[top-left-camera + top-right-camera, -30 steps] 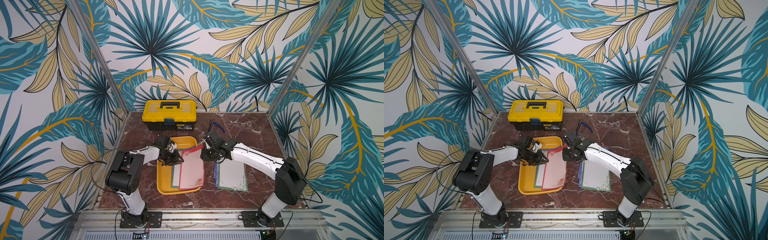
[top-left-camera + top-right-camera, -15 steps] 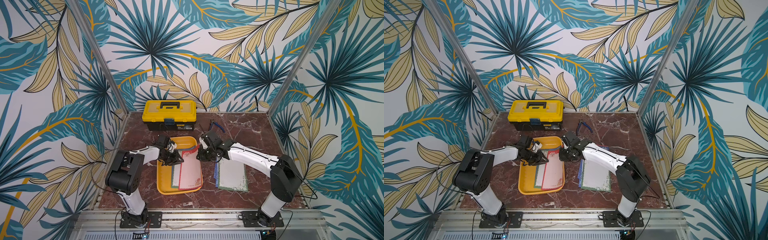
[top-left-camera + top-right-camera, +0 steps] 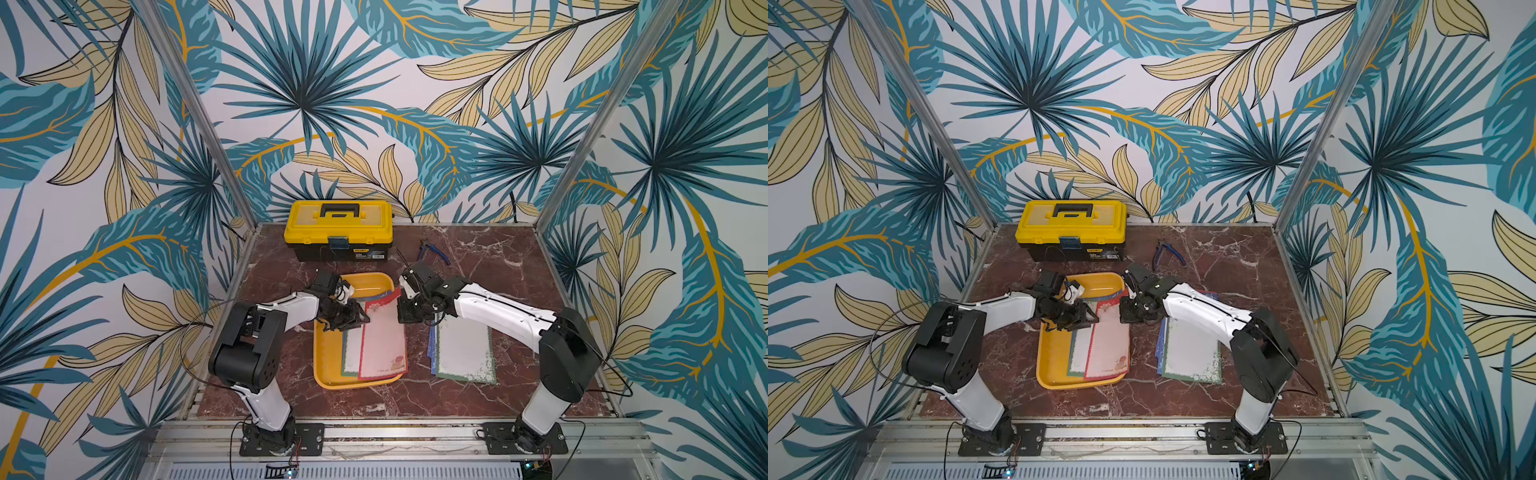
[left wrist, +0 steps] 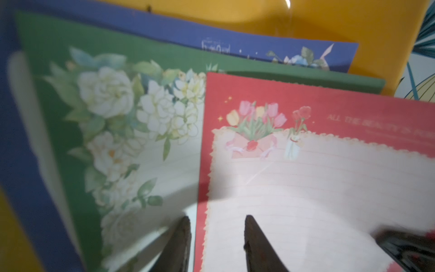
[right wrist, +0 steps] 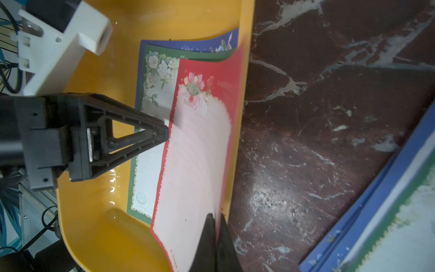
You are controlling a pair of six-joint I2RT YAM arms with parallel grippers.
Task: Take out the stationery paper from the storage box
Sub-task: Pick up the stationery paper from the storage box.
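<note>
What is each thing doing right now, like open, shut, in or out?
red sheet: one edge lifted, rest in the storage box
green sheet: flat in the box
blue sheet: flat, under the green one
storage box: holds those sheets
outside pile: flat on the table
toolbox: lid shut
pliers: lying on the table
right gripper: shut on the red sheet
left gripper: open

The left arm (image 3: 286, 307) rises from its base at 7 o'clock, folds at the elbow and reaches toward 2 o'clock with a low wrist. The left gripper (image 3: 360, 319) points to 3 o'clock, its fingers (image 4: 182, 242) parted. The right arm (image 3: 498, 316) stretches from 5 o'clock toward 10 o'clock, wrist bent down. The right gripper (image 5: 216, 223) is pinched closed on the edge of the red sheet (image 5: 195, 164).
</note>
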